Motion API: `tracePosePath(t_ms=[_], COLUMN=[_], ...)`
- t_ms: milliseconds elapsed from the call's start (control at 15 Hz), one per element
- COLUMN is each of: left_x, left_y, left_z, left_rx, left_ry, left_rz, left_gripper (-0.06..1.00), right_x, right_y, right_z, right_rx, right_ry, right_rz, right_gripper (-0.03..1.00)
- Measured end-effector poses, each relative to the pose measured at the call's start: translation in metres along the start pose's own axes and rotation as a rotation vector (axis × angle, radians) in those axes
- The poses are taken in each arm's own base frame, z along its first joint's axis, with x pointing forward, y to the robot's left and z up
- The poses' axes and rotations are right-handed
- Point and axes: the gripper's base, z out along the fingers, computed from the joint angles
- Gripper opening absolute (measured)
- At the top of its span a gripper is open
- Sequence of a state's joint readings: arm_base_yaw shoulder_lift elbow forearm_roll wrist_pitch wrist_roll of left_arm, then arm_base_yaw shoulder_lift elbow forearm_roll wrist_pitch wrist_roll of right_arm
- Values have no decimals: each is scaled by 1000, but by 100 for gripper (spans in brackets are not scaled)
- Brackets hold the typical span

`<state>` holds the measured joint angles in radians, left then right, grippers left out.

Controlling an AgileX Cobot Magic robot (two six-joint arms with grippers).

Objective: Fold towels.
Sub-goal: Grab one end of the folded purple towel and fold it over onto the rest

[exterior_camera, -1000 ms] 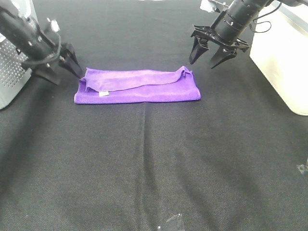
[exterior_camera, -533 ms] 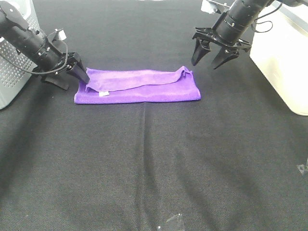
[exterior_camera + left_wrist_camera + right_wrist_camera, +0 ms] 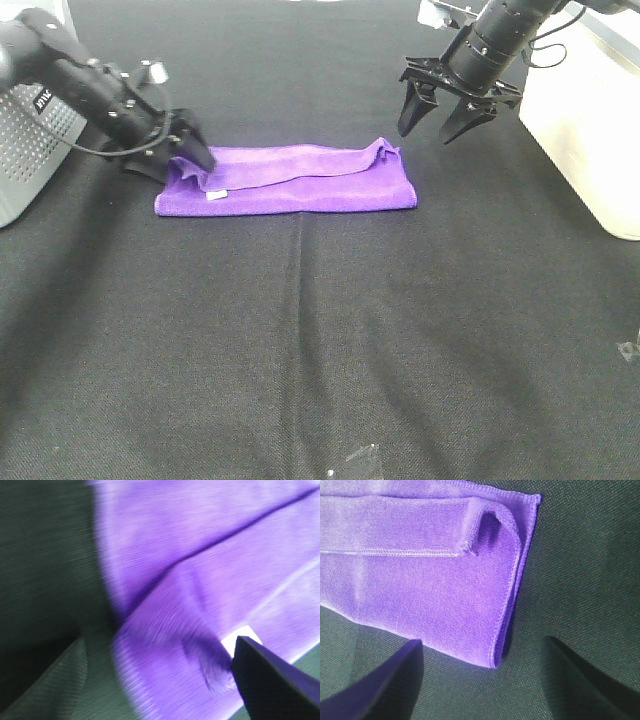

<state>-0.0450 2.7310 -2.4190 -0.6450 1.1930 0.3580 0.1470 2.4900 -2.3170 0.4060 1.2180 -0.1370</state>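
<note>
Meeting towel left edge: left hand, spread | right hand spread, above right edge

I see small white lettering on the left arm, too blurred to read; the tag beside the left gripper shows nothing legible.

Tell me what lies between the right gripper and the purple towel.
Nothing but bare black table cover. The high view shows that dark strip between the open right gripper and the right end of the towel; the right wrist view agrees.
</note>
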Motion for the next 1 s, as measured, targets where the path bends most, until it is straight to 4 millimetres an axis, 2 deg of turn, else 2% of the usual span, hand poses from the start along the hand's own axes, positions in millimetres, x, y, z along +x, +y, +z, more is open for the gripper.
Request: tracePosePath(t_ms=[133,267,333,400,467,533,600,867,1000], left_x=[1,2,3,3,3,4,4,2,1], left_y=[-16,-20,-19,-18,-16,-15,-15,-19,-19], left_z=[14,21,22,24,24,25,26,14,-1], left_rx=[28,41,41,34,15,-13,-24,-65,-121], left_ry=[17,23,23,23,24,30,35,37,63], left_rz=[20,20,17,18,28,49,62,107,140], left_gripper=[74,70,64,53,36,15,7,7,7], right_x=[0,0,0,0,0,0,0,-1,-2], right_y=[0,0,0,0,0,0,0,1,3], right_z=[0,0,0,0,0,0,0,-3,-13], right_rx=[0,0,0,0,0,0,0,3,27], right_ry=[0,0,0,0,0,0,0,-5,-20], right_rz=[0,0,0,0,0,0,0,-3,-19], right_gripper=[65,65,65,65,65,65,65,65,65])
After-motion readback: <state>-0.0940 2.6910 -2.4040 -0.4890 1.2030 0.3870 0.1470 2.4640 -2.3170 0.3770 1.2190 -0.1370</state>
